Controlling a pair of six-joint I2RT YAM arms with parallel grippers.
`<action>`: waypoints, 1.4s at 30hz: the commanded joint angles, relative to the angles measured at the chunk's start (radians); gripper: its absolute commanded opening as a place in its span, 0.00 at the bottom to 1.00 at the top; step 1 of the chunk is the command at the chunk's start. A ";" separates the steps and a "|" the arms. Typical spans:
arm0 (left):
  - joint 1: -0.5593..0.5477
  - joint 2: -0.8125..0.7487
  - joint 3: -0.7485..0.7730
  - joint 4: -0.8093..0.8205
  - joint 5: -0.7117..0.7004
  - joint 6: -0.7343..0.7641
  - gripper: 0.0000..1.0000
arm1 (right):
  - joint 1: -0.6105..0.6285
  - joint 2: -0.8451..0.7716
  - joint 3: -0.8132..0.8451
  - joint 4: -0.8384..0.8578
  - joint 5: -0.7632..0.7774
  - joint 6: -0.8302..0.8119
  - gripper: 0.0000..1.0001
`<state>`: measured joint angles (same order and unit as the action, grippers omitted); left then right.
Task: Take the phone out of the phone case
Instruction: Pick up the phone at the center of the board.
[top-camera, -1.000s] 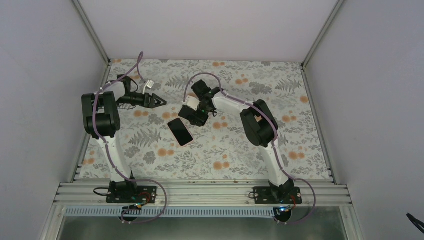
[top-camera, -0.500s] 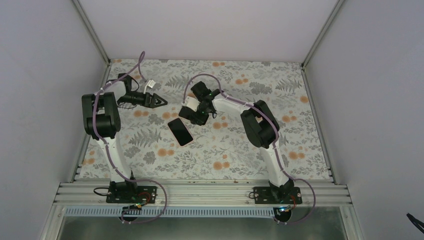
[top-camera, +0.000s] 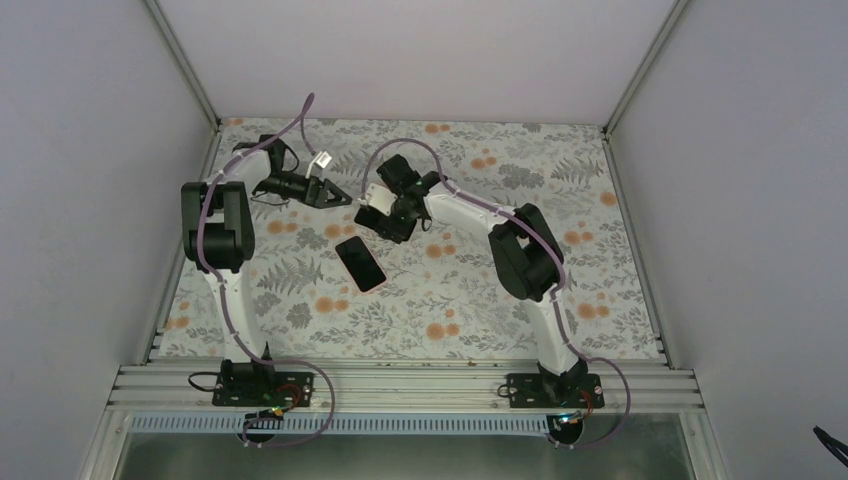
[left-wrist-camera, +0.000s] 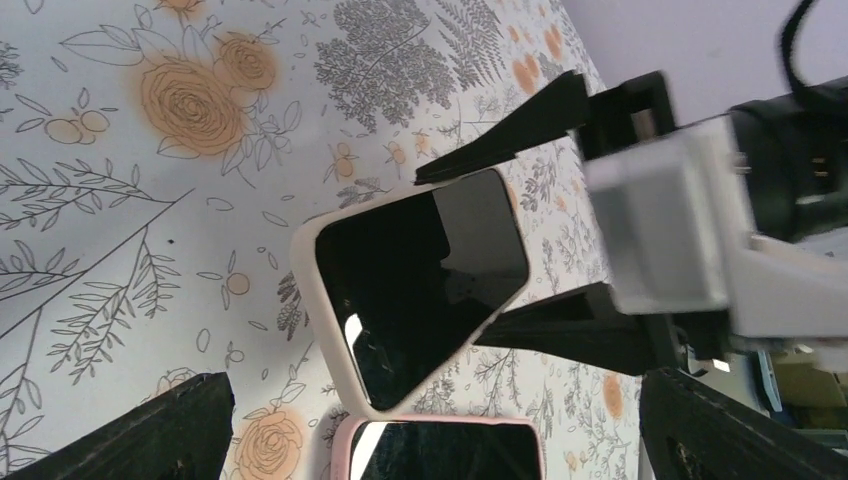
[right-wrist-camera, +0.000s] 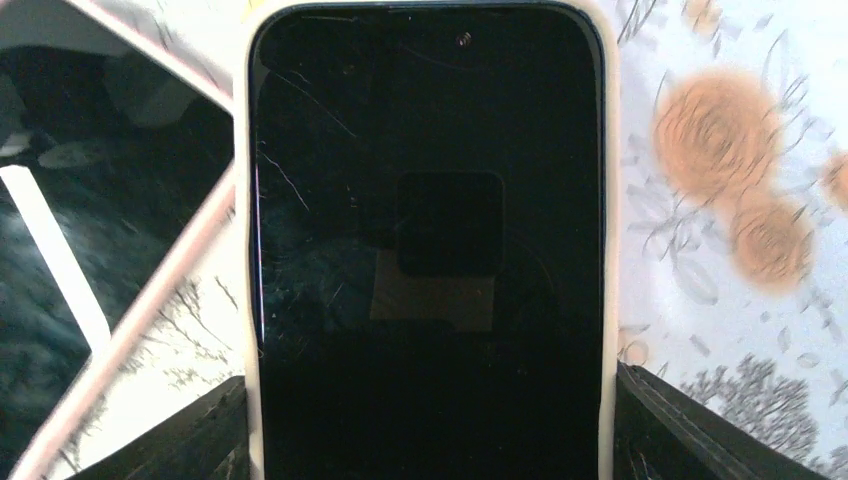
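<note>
A black phone in a cream case (right-wrist-camera: 430, 230) fills the right wrist view. My right gripper (right-wrist-camera: 430, 400) is shut on its long sides, one black finger (right-wrist-camera: 225, 425) on each side. The left wrist view shows the same cased phone (left-wrist-camera: 415, 290) between the right gripper's fingers (left-wrist-camera: 500, 135), low on the floral cloth. My left gripper (left-wrist-camera: 432, 390) is open and empty, just short of it. In the top view my left gripper (top-camera: 338, 196) points at my right gripper (top-camera: 385, 222); the held phone is mostly hidden there.
A second phone in a pink case (top-camera: 360, 263) lies flat on the floral cloth (top-camera: 560, 280), just in front of the held phone; its top edge (left-wrist-camera: 440, 440) almost touches the cream case's corner. Grey walls enclose the table.
My left gripper has swung right and further back, closer to the right gripper. The right gripper has shifted slightly back with the cream-cased phone. The pink-cased phone has not moved.
</note>
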<state>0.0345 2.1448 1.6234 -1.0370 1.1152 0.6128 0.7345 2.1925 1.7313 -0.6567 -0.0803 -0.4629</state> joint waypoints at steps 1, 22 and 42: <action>-0.007 0.032 0.031 0.005 -0.009 -0.017 1.00 | 0.033 -0.054 0.093 0.021 0.009 0.010 0.66; -0.051 0.038 0.039 -0.022 0.036 -0.019 0.46 | 0.103 0.057 0.277 -0.011 0.051 -0.002 0.66; -0.181 -0.212 0.006 0.025 -0.208 0.205 0.02 | -0.245 -0.408 -0.090 -0.126 -0.582 -0.216 0.97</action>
<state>-0.0948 2.1189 1.6615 -1.0855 0.9363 0.7029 0.5919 1.9045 1.7157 -0.7563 -0.3908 -0.5449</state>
